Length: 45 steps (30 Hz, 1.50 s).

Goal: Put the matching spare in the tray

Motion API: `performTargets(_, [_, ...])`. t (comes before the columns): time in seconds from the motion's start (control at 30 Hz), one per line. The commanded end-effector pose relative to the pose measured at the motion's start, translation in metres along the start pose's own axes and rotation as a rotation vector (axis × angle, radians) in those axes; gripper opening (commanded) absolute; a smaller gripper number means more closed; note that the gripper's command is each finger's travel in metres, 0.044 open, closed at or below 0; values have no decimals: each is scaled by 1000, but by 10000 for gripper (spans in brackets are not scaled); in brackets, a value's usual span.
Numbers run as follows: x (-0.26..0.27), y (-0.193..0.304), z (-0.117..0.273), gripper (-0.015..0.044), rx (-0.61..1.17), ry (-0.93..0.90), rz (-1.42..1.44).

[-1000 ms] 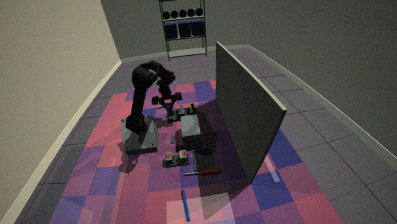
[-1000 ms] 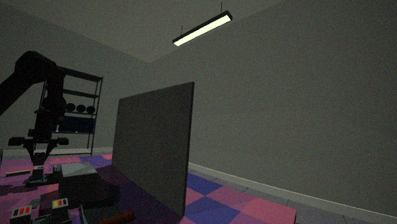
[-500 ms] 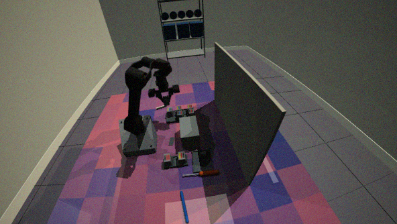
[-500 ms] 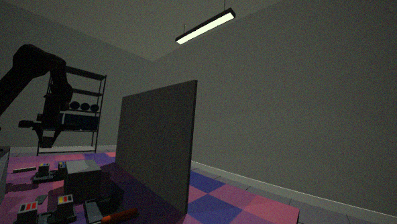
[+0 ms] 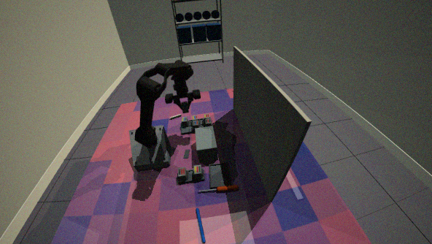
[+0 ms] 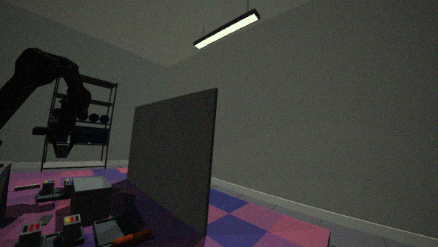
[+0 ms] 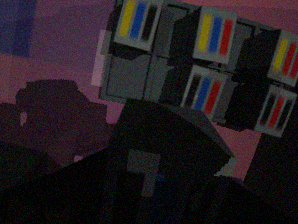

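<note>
Though the wrist view is dark, we judge the gripper [image 5: 184,106] to be clamped on a spare [image 7: 156,169], raised above the rack of remaining spares [image 5: 195,123]. The tray [image 5: 216,175], nearer the camera beyond the grey box [image 5: 206,140], awaits it.

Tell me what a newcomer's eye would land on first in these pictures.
The tall dark grey upright panel dominates, standing right of the black robot arm on the pink and purple chequered mat. The arm's gripper hangs raised above the mat, shut on a small dark spare. Below it, a cluster of grey spare units with colour-striped labels fills the wrist view.
</note>
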<state>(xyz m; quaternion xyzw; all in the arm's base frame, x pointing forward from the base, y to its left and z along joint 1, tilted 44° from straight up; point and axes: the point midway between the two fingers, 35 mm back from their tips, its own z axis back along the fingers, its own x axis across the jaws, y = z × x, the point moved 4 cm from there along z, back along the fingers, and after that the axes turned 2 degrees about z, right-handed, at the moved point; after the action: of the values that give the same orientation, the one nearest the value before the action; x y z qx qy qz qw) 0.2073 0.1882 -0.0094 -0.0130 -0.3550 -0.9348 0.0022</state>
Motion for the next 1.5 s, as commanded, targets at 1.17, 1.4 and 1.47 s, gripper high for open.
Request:
performTargets(1.17, [-122, 258, 13, 0, -17, 35, 9])
performTargets(1.4, [-116, 314, 10, 0, 20, 25, 7])
performTargets(1.47, [-113, 330, 9, 0, 32, 20, 6])
